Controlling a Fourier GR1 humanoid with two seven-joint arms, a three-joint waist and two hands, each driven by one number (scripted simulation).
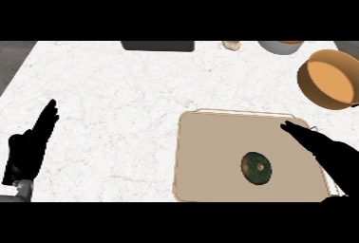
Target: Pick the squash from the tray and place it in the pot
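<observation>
A dark green round squash [257,168] with a tan stem spot lies on the beige tray [210,142], right of the tray's middle. My right hand [329,152] hovers over the tray's right edge, fingers straight and pointing up-left, open and apart from the squash. The orange-brown pot [331,78] stands at the counter's right edge, beyond the tray. My left hand [28,147] rests open at the far left, fingers up, holding nothing.
Along the counter's back edge sit a dark flat object [157,45], a small pale item [231,45] and a grey bowl [280,46]. The white marbled counter [112,104] stretches between my left hand and the tray.
</observation>
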